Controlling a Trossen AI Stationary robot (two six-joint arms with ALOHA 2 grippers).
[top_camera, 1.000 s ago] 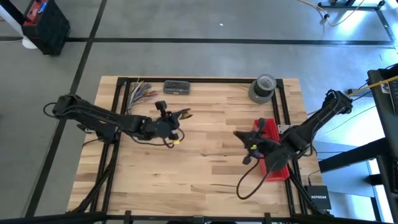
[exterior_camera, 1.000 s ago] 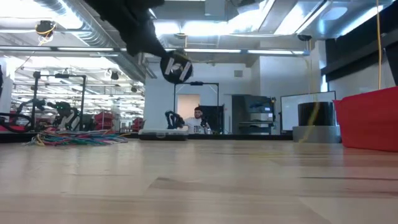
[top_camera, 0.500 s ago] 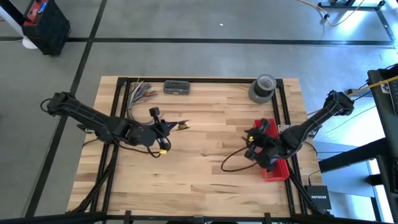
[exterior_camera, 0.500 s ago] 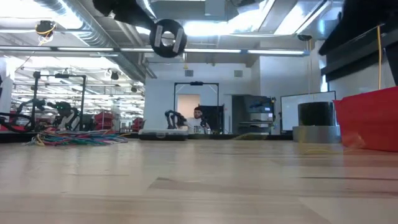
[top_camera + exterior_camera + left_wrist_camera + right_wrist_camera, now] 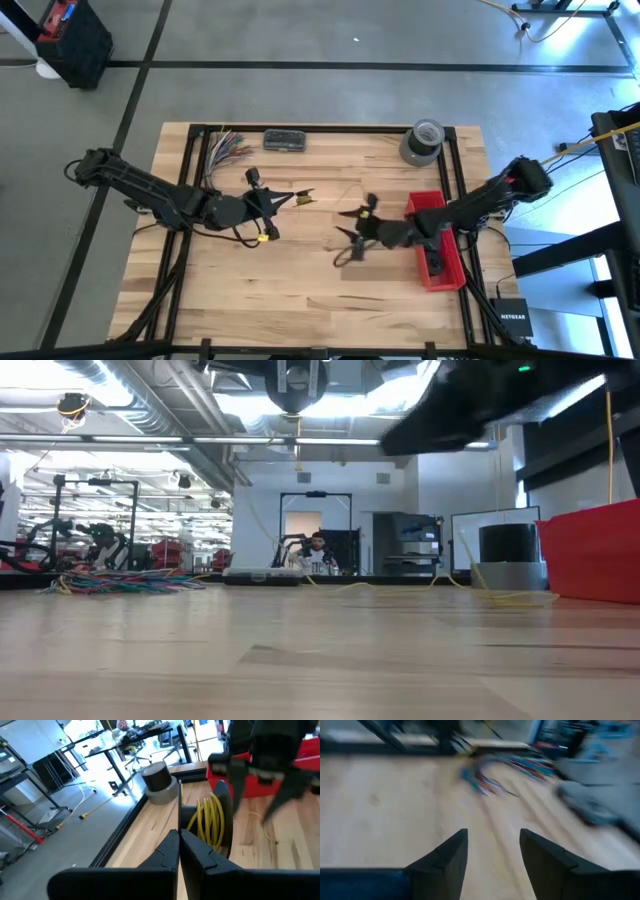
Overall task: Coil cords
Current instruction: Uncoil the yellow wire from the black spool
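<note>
Left hand (image 5: 296, 197): fingers pressed together, above the counter (image 5: 300, 290) — left of centre.
Right hand (image 5: 362, 213): fingers spread, mid-counter, beside the red bin (image 5: 441, 270).
Cords (image 5: 500, 596): thin yellow line on the wood near the tape roll (image 5: 422, 141).

Pale planked wood table (image 5: 300, 270), smooth and matt; red bin (image 5: 445, 268) looks like plastic; grey tape roll (image 5: 422, 141) is dull; cords (image 5: 210, 817) are glossy yellow.
</note>
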